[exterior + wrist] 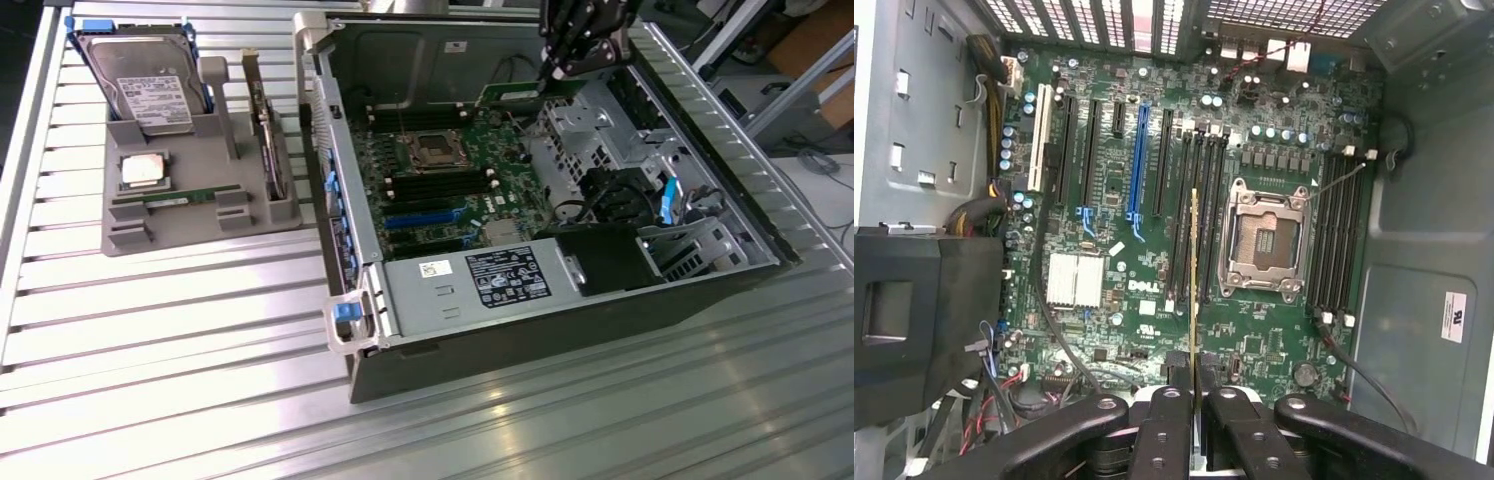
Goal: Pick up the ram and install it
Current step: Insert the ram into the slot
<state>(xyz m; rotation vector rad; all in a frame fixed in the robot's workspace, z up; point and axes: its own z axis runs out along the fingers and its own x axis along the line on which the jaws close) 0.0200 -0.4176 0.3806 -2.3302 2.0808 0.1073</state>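
Aluminium-slat worktop (200, 330) carries the open PC case (534, 345), lying on its side w/ the motherboard (1114, 330) exposed. Grey parts tray (187, 225) sits just beside it on the exterior view's left. A second ram stick (174, 197) lies in it, untouched. Pincer (571, 68) hangs over the case's far end, clenched on the ram (1195, 270), which it holds edge-on above the board, near the black memory slots (1189, 200) beside the CPU socket (1264, 240). Pick-up looks done; seating isn't — the stick seems clear of any slot, i.e. the install is what's left.
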